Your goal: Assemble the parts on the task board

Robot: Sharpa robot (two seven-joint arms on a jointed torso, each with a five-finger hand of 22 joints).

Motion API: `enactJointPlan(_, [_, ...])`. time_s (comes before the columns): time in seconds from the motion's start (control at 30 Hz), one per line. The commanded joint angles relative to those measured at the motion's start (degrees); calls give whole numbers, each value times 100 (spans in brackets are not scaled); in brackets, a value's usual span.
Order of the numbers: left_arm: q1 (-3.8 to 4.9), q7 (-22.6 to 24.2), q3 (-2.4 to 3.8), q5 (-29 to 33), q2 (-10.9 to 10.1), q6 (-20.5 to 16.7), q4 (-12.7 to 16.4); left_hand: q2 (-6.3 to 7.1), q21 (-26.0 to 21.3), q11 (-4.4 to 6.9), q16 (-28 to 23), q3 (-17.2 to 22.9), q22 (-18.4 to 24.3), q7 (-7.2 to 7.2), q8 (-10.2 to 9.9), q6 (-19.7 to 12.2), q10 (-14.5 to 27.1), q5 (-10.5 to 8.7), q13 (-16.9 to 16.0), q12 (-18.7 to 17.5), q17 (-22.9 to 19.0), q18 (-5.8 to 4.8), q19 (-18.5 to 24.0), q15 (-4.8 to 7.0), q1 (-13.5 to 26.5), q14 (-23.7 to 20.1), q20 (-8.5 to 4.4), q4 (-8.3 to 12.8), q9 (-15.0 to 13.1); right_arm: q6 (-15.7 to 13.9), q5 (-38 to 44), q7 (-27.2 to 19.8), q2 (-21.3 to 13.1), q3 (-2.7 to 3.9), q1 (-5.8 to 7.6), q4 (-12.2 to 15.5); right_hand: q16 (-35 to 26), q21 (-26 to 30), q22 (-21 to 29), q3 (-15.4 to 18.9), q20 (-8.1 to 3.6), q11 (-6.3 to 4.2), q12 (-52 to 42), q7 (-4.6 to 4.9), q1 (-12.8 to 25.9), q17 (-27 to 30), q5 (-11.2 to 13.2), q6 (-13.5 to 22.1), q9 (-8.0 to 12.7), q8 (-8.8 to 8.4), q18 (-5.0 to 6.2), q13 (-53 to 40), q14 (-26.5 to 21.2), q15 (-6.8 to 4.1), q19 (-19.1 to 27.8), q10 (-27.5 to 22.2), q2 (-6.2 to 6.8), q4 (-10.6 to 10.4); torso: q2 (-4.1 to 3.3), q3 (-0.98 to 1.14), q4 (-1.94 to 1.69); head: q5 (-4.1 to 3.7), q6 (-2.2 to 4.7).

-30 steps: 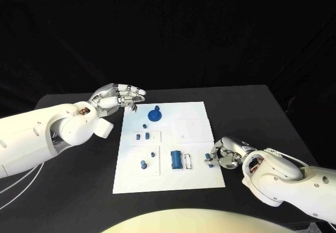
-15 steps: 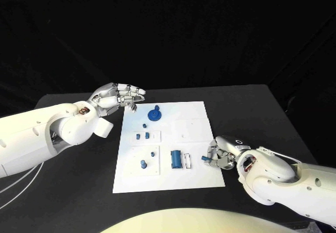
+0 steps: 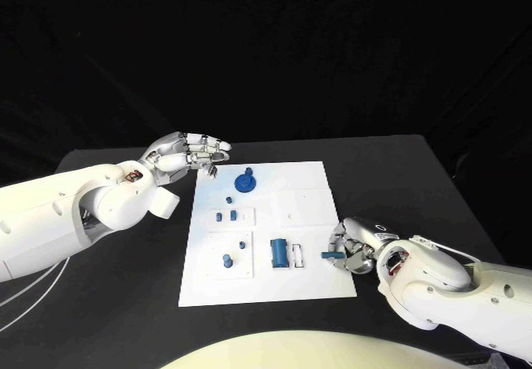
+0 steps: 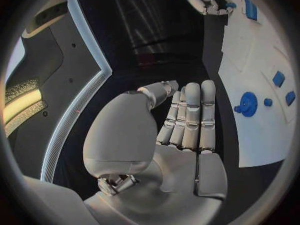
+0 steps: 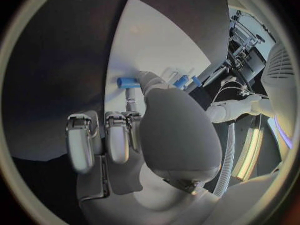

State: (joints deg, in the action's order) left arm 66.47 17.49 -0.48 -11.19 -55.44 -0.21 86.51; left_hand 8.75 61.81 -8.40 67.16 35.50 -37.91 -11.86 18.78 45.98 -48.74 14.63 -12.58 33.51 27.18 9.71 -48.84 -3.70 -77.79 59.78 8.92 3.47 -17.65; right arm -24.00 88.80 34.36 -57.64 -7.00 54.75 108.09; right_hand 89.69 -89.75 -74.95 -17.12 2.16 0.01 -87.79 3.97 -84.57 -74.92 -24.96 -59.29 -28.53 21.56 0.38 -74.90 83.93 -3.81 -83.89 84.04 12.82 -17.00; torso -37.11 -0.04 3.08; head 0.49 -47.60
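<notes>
White plastic made up the flat rectangular task board, which lay lengthwise in the middle of the black table. On its far end sat a round blue gear-like part. Nearer the middle, 2 small blue pegs stood in a raised white square, and 2 more small blue pieces sat in a second square closer to the robot. Just beside that square stood a taller blue block with a narrow white slot piece close to its side.

The right hand hovered at the board's near right edge, its silver fingers curled in, and it pinched a short blue cylindrical peg between thumb and fingertip. In the right wrist view the same peg stuck out sideways past the thumb, over the white board, though I could not tell whether it touched the surface.

The left hand hovered off the board's far left corner, above the bare table. From the left wrist view its fingers lay straight and side by side, gripping nothing, with the gear-like part on the board near them.
</notes>
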Motion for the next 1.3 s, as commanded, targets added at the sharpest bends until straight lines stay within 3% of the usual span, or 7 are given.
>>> enactJointPlan(0.03, [2, 51, 3, 3, 7, 76, 14, -39, -8, 4, 37, 35, 9, -67, 33, -43, 46, 23, 6, 29, 8, 97, -11, 1, 26, -35, 10, 6, -10, -88, -938, -2, -12, -51, 14, 46, 10, -25, -1505, -294, -41, -55, -19, -13, 132, -1461, -210, -8, -80, 55, -38, -1397, 597, -43, -611, 489, -13, 139, -2, 1, 1, 11, -4])
enactJointPlan(0.27, [2, 45, 3, 3, 11, 71, 18, -39, -8, 4, 37, 35, 9, -67, 33, -43, 46, 23, 6, 29, 8, 97, -11, 1, 26, -35, 10, 6, -10, -397, -1718, -179, 41, -47, 169, 194, 7, -25, -1505, -483, -45, -59, -31, -17, 251, -1455, -439, 24, -158, 101, -38, -1404, 596, -47, -611, 497, 4, 199, -2, -2, -6, -2, -18])
enactJointPlan(0.5, [3, 39, 3, 3, 13, 59, 21, -41, -7, 5, 37, 42, 9, -65, 35, -42, 46, 24, 6, 33, 8, 98, -12, 2, 22, -35, 10, 11, -10, -664, -2355, -237, 204, -47, 204, 172, 14, -25, -1505, -489, -43, -57, -45, -20, 528, -1470, -440, 41, -207, 123, -38, -1413, 599, -45, -611, 505, 118, 142, -3, 0, 1, 4, -29])
enactJointPlan(0.77, [3, 34, 3, 2, 17, 60, 25, -40, -5, 6, 38, 46, 9, -65, 37, -43, 46, 24, 7, 37, 8, 98, -12, 3, 20, -35, 9, 14, -11, -700, -2575, -201, 458, -49, 206, 18, 15, -25, -1505, -487, -48, -68, -50, -33, 756, -1474, -267, 39, -245, 141, -38, -1416, 600, -52, -611, 510, 135, 83, -5, 4, 1, -5, -33])
enactJointPlan(0.97, [3, 29, 3, -1, 17, 67, 32, -40, -5, 6, 38, 46, 9, -65, 37, -43, 46, 24, 7, 37, 8, 98, -12, 3, 20, -35, 9, 14, -11, -649, -2606, -177, 618, -53, 199, -113, 31, -25, -1505, -508, -55, -82, -92, -51, 1213, -1508, -220, 21, -289, 163, -38, -1440, 607, -63, -611, 533, -3, 47, -6, 2, -5, -7, -27])
enactJointPlan(1.3, [3, 20, 3, -4, 11, 83, 40, -40, -5, 6, 38, 46, 9, -65, 37, -43, 46, 24, 7, 37, 8, 98, -12, 3, 20, -35, 9, 14, -11, -577, -2552, -165, 771, -55, 195, -222, 31, -25, -1505, -532, -65, -92, -90, -63, 1492, -1508, -107, 13, -330, 189, -38, -1439, 607, -72, -611, 534, -51, 53, -4, 3, 1, 0, -37])
